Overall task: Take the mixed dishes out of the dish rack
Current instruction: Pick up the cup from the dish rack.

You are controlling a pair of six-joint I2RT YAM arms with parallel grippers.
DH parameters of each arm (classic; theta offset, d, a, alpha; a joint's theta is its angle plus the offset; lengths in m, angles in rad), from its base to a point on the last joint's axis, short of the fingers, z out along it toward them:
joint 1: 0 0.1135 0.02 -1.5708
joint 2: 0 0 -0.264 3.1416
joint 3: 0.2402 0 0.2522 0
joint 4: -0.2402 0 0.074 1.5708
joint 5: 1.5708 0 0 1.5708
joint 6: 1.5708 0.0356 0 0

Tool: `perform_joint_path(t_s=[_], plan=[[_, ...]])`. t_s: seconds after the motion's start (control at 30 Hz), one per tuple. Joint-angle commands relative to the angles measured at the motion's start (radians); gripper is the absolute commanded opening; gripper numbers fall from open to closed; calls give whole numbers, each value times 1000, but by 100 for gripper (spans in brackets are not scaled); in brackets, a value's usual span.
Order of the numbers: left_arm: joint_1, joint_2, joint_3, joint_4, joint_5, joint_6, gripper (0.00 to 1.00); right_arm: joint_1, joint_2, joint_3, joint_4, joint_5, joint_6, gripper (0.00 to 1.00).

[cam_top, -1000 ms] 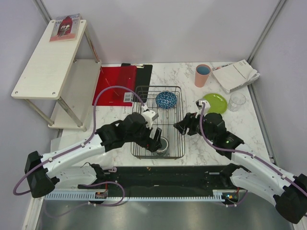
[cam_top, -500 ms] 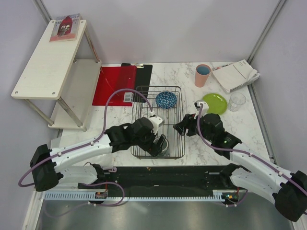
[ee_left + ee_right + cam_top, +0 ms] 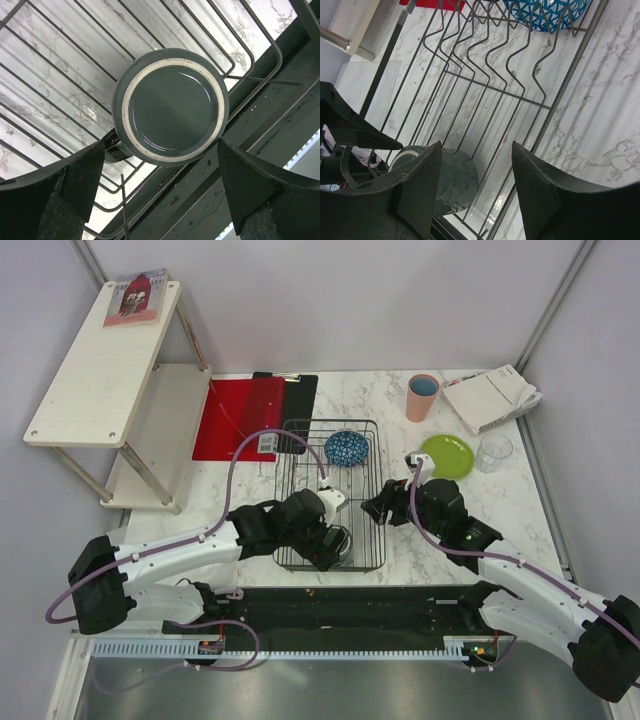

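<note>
Dark grey mug [image 3: 170, 105] is found at the near end of the dish rack [image 3: 360, 480], toward its near-right corner, w/ a pale ring facing up. Whether that ring is rim or foot can't be told. Blue patterned bowl [image 3: 346, 448] is propped at the rack's far end. Lime-green small plate [image 3: 448, 455], clear drinking glass [image 3: 493, 451] and salmon-pink cup [image 3: 423, 396] are already set out on the tabletop [image 3: 400, 550], right of the rack.

L jaws are spread wide above the mug, w/ one of the fingers [image 3: 75, 180] seen on each side of it and no contact made out. R jaws are held part-open w/ nothing between them, over the rack's right side.

Mug is judged the item in hand. It is prob. ceramic, i.e. stiff, fairly heavy for its size, glazed and so slippery, and easily chipped if knocked against the wires. A grip across the body is advised, pads on opposite walls and kept clear of the handle, which isn't clearly made out. A straight lift is called for so the wires aren't snagged.
</note>
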Motion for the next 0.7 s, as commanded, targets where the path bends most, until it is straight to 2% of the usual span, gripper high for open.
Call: perform_joint_path(t_s=[0.0, 0.1, 0.67], plan=[[-8, 33, 18, 36, 19, 39, 99, 4, 15, 2, 49, -18, 10, 65], [-8, 56, 27, 33, 62, 33, 99, 7, 9, -2, 58, -11, 7, 65], [-8, 172, 67, 44, 71, 16, 96, 11, 12, -21, 78, -15, 7, 65]])
